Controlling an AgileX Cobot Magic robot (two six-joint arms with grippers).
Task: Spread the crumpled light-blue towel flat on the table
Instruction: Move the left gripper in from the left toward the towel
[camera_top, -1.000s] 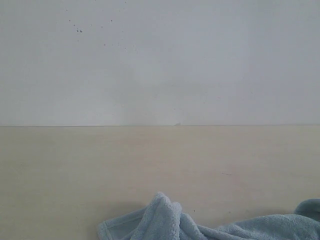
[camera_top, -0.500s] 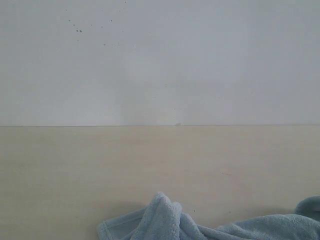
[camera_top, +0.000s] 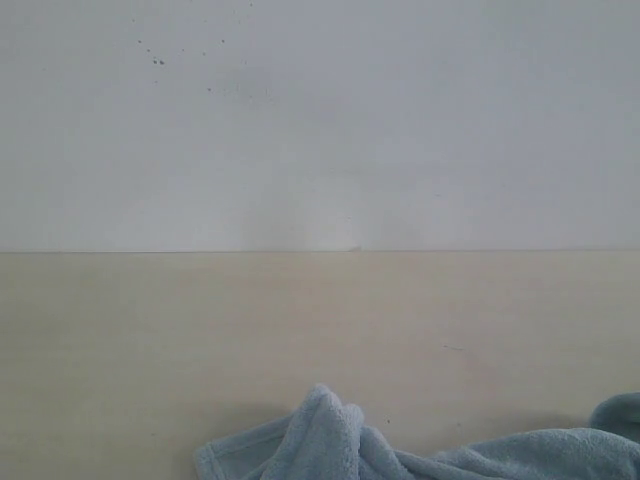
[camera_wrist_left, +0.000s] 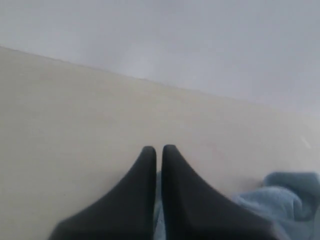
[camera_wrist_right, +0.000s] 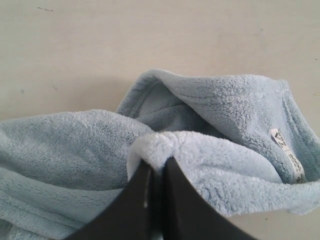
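1. What just changed? Basically just the left hand, which has moved up. Over the last second the exterior view looks identical. The towel (camera_top: 330, 440) is the same crumpled heap at the near edge of the table (camera_top: 150, 340), with the same hump and folds. It runs off the bottom and right side of that view. The wall (camera_top: 320, 120) behind is unchanged too.
2. Neither arm shows up in the exterior view, so the wrist views are all there is for the hands.
3. The right hand (camera_wrist_right: 157, 169) has its fingers pressed together, pinching a thick rolled fold of the towel right at the tips. The little white tag (camera_wrist_right: 287, 155) sits on the hem off to one side of that pinch.
4. The left hand (camera_wrist_left: 158, 149) also has its fingers pressed together, tips high over bare table with the towel just beside it. There's a sliver of blue between the fingers further back. I can't tell if that's cloth caught in them or just towel lying underneath.
5. My read is that spreading hasn't really started. One grip is set and the left hand is still moving.
6. If the left hand turns out to have nothing, it'll want its own bit of hem. Pulling from one pinch alone would probably just drag the whole bundle along instead of opening it up.
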